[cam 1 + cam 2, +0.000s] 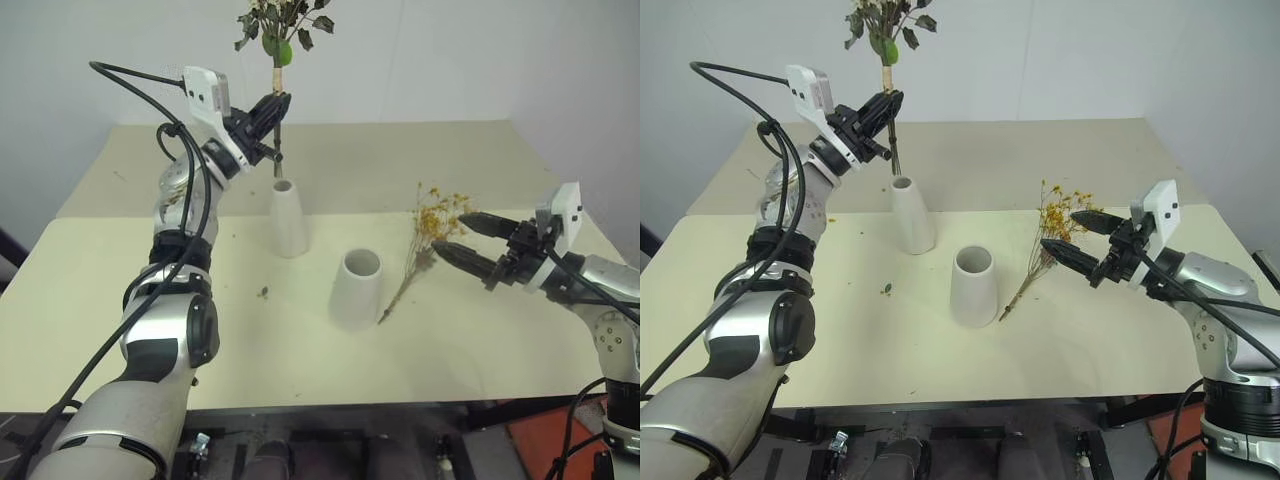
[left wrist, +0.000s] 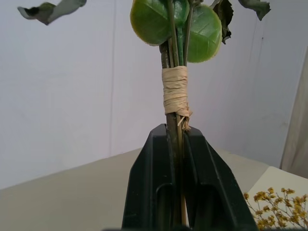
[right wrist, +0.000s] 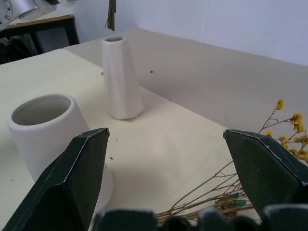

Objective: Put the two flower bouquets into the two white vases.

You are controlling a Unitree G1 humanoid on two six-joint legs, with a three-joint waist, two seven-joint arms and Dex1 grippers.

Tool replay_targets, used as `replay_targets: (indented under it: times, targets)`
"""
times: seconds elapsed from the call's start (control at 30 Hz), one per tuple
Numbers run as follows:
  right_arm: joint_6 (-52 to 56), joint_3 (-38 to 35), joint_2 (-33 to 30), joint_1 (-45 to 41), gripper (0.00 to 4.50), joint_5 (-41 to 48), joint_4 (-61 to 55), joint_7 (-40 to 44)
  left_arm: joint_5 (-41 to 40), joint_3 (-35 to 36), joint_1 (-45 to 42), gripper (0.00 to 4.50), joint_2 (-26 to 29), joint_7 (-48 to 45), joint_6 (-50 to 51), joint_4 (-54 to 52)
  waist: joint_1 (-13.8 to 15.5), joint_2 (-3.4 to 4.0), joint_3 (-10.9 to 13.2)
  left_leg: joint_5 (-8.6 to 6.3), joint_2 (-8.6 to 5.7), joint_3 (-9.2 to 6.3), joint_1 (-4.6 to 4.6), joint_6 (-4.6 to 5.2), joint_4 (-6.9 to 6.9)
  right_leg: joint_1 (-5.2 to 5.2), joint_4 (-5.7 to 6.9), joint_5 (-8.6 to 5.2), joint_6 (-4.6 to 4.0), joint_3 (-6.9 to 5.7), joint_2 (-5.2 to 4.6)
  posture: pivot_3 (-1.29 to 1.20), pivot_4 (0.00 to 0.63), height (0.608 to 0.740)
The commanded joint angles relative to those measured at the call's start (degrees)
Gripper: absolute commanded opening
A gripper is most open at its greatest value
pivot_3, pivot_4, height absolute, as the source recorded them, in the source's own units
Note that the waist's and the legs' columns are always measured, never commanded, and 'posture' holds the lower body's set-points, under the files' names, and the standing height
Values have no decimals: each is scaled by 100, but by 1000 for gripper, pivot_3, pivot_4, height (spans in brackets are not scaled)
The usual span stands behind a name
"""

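My left gripper (image 1: 272, 108) is shut on the stem of the leafy bouquet (image 1: 280, 25) and holds it upright. The stem's lower end hangs just above the mouth of the tall slim white vase (image 1: 288, 220). In the left wrist view the stems, bound with a raffia tie (image 2: 175, 91), sit clamped between the black fingers (image 2: 149, 183). The shorter wide-mouthed vase (image 1: 357, 290) stands nearer, in the table's middle. Right of it the yellow-blossomed bouquet (image 1: 425, 240) lies flat on the table. My right gripper (image 1: 450, 234) is open just right of its blossoms, apart from them, holding nothing.
A few small crumbs (image 1: 263, 292) lie on the cream table (image 1: 120, 330) left of the short vase. A white wall stands behind the table's far edge. A dark piece of furniture (image 3: 43, 33) stands beyond the table in the right wrist view.
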Motion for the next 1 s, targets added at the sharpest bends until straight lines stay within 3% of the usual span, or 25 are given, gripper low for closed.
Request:
replay_targets:
  times: [0.03, 1.0]
  targets:
    - [-138, -253, -59, -29, 4500, 158, -277, -24, -12, 49, -35, 23, -37, -32, -356, -25, 2, 0, 0, 0, 0, 0, 0, 0, 0, 0, 0, 0, 0, 0, 0, 0, 150, 740]
    - [-138, -204, -14, -31, 4500, 136, -268, -44, -127, 117, 510, 23, -222, -140, -553, -311, -2, 0, 0, 0, 0, 0, 1, 0, 2, 1, 33, 0, 0, 1, 0, 0, 150, 740]
